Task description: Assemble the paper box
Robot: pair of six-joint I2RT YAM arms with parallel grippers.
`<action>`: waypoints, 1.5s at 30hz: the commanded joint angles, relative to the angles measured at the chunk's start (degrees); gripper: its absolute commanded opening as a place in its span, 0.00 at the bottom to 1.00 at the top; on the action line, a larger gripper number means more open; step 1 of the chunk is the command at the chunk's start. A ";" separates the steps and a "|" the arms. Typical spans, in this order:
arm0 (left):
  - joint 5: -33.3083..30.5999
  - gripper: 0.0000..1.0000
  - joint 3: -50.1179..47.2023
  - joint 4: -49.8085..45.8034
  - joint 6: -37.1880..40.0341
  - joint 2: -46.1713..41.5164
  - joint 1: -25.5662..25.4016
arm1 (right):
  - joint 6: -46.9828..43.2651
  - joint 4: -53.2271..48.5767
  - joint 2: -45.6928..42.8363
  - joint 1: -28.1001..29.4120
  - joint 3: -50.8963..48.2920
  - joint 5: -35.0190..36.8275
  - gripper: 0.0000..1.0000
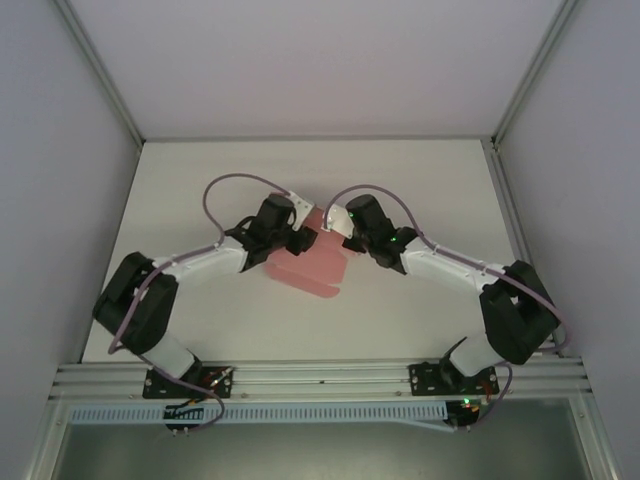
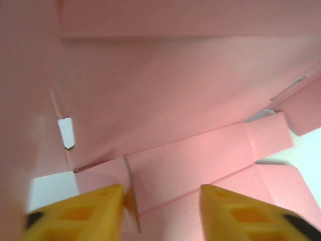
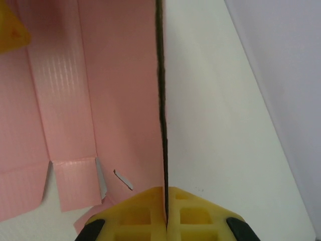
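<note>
Pink thin-card paper box (image 1: 305,268), a flat die-cut sheet with flaps, lies at the middle of the white counter (image 1: 420,180), right between the two white-and-black robot arms. The left arm (image 1: 200,262) reaches in from the left, the right arm (image 1: 450,265) from the right, and their black wrists almost meet over the far edge of the card. The near part of the sheet spreads out flat toward the silver aluminium rail (image 1: 320,378) where the bases are bolted.

Right wrist view: the right jaws are pinched tight on the sheet! The two yellow fingers (image 3: 150,201) press together with one panel of the card caught between them, seen edge-on as a thin dark line running straight up the picture. Bare counter sits to the right of that line. To its left is more pink card, with a short square flap (image 3: 75,183) and a small slit (image 3: 123,179) cut close to the fingers.

Over to the left wrist: the left jaws stand apart, a wide gap between the yellow fingers (image 2: 95,201), and nothing is clamped in them. Pink card lies close ahead. A creased strip (image 2: 195,168) crosses just beyond the fingertips, a raw card edge stands beside the left-hand finger, and a little white notch (image 2: 65,133) shows in the panel further up.
</note>
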 commanded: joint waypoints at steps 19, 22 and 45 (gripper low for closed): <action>13.43 1.00 -6.57 6.40 -19.95 -7.94 28.45 | -24.74 33.52 11.81 5.63 -6.23 19.54 0.00; 15.79 1.00 -4.39 8.13 -20.83 -2.13 30.45 | -24.84 34.14 12.92 5.59 -6.52 19.51 0.00; 34.83 0.99 -5.16 12.40 -10.64 8.16 23.25 | -21.85 32.83 14.79 5.17 -4.66 19.80 0.00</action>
